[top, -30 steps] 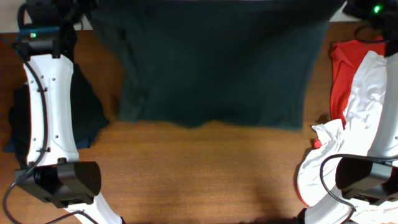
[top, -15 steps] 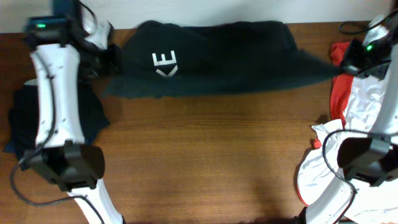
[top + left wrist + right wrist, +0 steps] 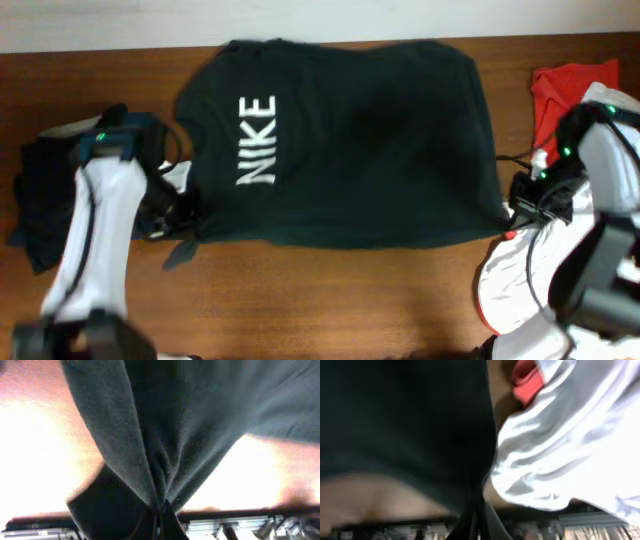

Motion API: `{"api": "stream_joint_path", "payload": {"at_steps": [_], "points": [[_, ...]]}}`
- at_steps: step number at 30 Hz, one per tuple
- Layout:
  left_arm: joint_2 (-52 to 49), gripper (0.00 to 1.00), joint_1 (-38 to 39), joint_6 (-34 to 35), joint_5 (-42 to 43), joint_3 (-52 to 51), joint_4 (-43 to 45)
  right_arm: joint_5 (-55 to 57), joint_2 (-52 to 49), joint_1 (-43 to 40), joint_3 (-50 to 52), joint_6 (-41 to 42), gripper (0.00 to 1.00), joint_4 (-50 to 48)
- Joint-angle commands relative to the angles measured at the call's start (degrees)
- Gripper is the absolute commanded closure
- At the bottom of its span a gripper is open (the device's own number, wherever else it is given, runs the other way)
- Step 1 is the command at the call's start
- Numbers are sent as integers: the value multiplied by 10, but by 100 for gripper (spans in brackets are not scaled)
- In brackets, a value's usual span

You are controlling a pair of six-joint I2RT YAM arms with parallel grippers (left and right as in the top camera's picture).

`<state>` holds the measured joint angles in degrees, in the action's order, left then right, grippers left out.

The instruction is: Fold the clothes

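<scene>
On the table point(image 3: 330, 300), the black NIKE T-shirt point(image 3: 370, 150), bunched far back a moment ago, now is spread out with its near edge still held up, left pincer point(image 3: 182, 218) and right pincer point(image 3: 512, 200) each clamping a near corner.

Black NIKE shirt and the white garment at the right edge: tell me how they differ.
The black NIKE shirt is dark with white lettering; the white garment shows no print. The shirt is spread out with its near edge held up; the white garment is crumpled in a heap. The left gripper and right gripper pinch the shirt's edges; neither holds the white garment. Both are cloth on the table.
</scene>
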<state>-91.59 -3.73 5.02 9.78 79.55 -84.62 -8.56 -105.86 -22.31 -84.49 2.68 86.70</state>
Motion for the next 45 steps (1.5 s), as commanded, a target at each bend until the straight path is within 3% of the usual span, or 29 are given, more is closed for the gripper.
{"api": "stream_joint_path", "payload": {"at_steps": [1, 5, 8, 15, 21, 25, 26, 27, 28, 30, 32, 36, 42, 44, 45], "points": [[139, 100, -21, 31, -13, -60, -1, 7, 103, -36, 43, -3, 96, -5], [213, 100, -42, 63, -13, -86, 21, 7, 142, -43, 43, -3, 96, -6], [201, 100, -42, 91, -13, -120, 108, -18, 141, -41, 43, -3, 96, -49], [74, 100, -42, 133, -10, -162, 394, -28, 111, 19, 43, -3, 96, -287], [-4, 100, -42, 139, -10, -162, 499, -31, 33, 42, 43, -3, 95, -402], [-33, 100, -42, 139, -10, -162, 513, -32, -25, 62, 43, -3, 95, -474], [-45, 91, -42, 139, -10, -162, 514, -30, -37, 62, 43, 0, 90, -494], [-50, 53, -42, 138, -10, -162, 520, -17, -43, 61, 43, 7, 54, -504], [-49, 33, -43, 133, -10, -160, 530, 0, -43, 61, 43, 8, 53, -506], [-47, 25, -43, 106, -10, -137, 527, 19, -43, 61, 43, 7, 39, -487], [-43, 24, -42, 96, -4, -82, 465, 24, -43, 61, 43, 7, 38, -429], [-44, 24, -15, 97, 9, -100, 356, 32, -53, 62, 63, 7, 50, -363], [-45, 24, 5, 97, 7, -249, 472, 28, -53, 62, 201, 7, 52, -478], [-45, 24, 5, 97, -9, -278, 500, 32, -53, 61, 209, 8, 84, -470], [-45, 24, 5, 97, -27, -293, 500, 80, -53, 61, 209, 51, 96, -428]]}}
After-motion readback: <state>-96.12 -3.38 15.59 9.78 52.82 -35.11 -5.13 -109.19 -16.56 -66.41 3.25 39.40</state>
